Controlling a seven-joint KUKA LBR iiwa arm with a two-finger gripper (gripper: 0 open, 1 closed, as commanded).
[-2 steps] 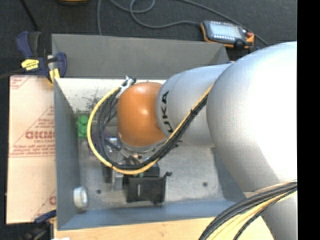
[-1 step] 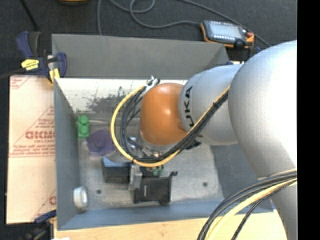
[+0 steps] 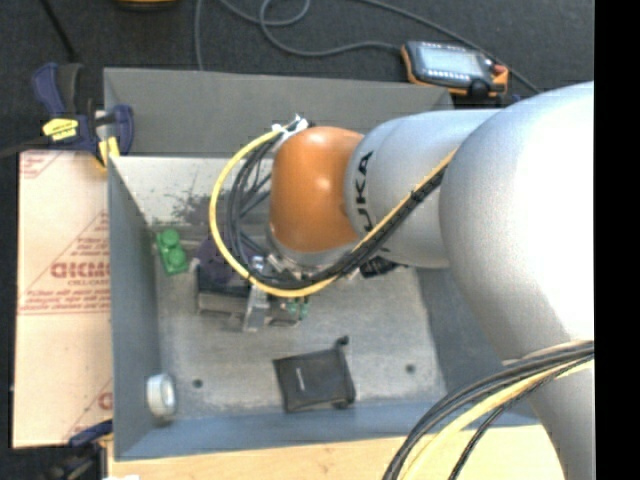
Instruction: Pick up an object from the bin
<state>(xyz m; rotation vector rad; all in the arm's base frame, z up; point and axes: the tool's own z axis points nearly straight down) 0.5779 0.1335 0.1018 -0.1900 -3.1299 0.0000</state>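
Grey bin (image 3: 230,363) holds green block (image 3: 172,251), black pouch (image 3: 315,380), silver roll (image 3: 160,395) around the pincer (image 3: 245,303), its state unclear.

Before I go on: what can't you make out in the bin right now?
- Camera view: the bin floor on the right, hidden by the arm.
- Camera view: what lies under the pincer, hidden by the orange cover and cables.
- Camera view: the green bit by the pincer, too small to name.
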